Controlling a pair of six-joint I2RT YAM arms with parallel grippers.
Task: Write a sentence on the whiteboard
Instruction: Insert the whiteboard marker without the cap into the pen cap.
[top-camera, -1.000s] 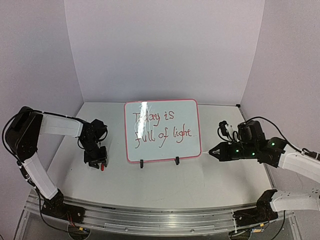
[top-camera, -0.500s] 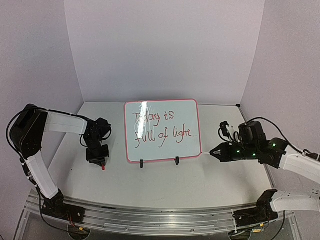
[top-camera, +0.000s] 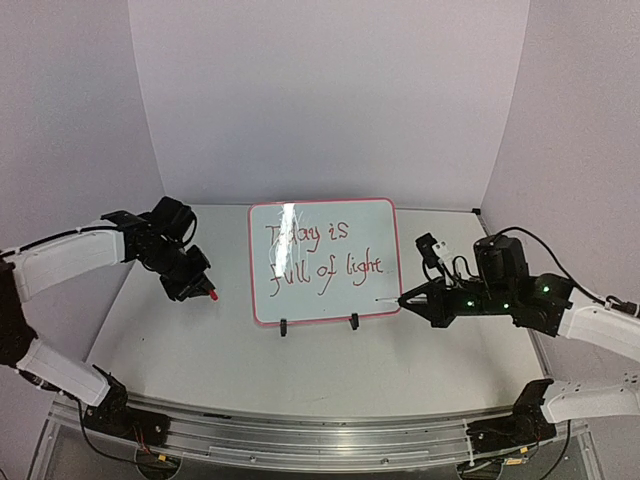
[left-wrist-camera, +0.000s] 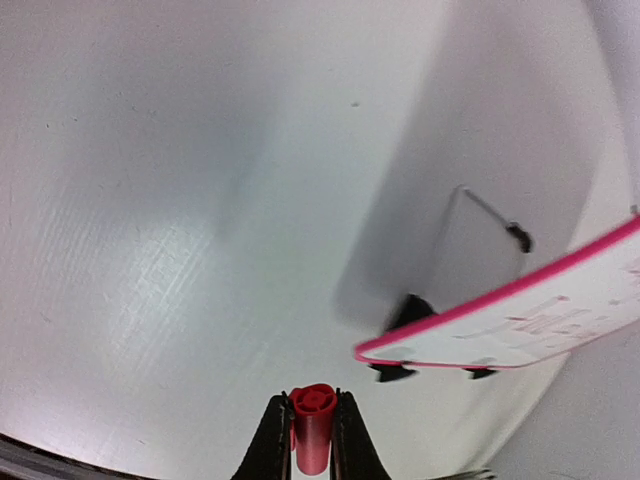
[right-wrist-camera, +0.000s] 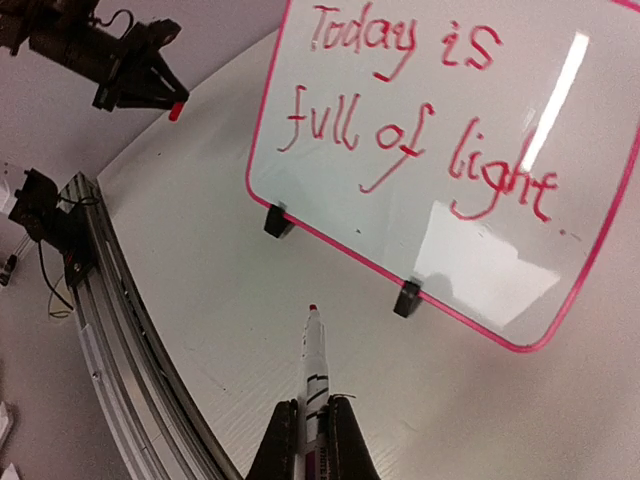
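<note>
The whiteboard (top-camera: 325, 290) stands upright on the table's middle, with a red-pink frame. It bears the sentence (top-camera: 322, 252) in red, "Today is full of light", in two lines. My left gripper (top-camera: 204, 291) hovers left of the board, shut on a red marker cap (top-camera: 213, 296). In the left wrist view the cap (left-wrist-camera: 313, 430) sits between the jaws of the left gripper (left-wrist-camera: 311, 400), and the whiteboard (left-wrist-camera: 560, 320) lies ahead to the right. My right gripper (right-wrist-camera: 313, 402) is shut on a white marker (right-wrist-camera: 314, 355). Its red tip is in front of the whiteboard's lower right part, below its sentence (right-wrist-camera: 420, 140).
Two black clip feet (top-camera: 284, 327) (top-camera: 353, 321) hold the board up. An aluminium rail (top-camera: 320, 440) runs along the near table edge, seen again as the rail (right-wrist-camera: 120, 300) in the right wrist view. Pale walls close in the back and both sides.
The left jaws have closed on the red cap and lifted it off the table, up and back. The right gripper has carried the marker left, toward the board's lower right corner.
</note>
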